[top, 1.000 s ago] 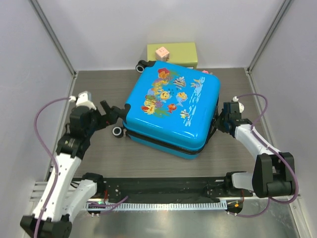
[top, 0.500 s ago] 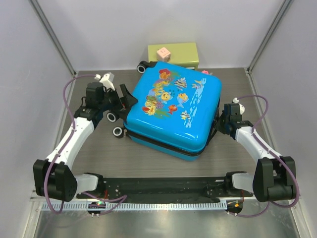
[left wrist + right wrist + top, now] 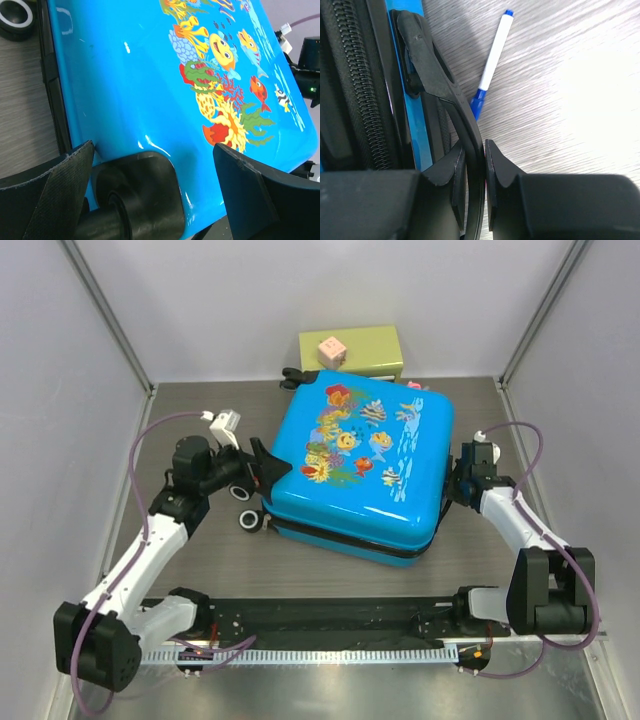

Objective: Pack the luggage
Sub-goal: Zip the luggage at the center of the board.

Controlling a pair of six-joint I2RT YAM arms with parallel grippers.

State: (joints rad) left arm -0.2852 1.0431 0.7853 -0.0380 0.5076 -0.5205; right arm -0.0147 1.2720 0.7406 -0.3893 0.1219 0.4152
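In right claw, luggage handle.

Desk, grey wood-grain top, is lying between plain white walls. Metal posts are running up the back corners. Small green chest is sitting against the rear wall. Steel strip is gleaming along the near edge.

The luggage lies mid-tabletop, a chest behind it with a cube on top. My left gripper straddles its left corner; my right gripper pinches its right-side handle, a pen just beside.
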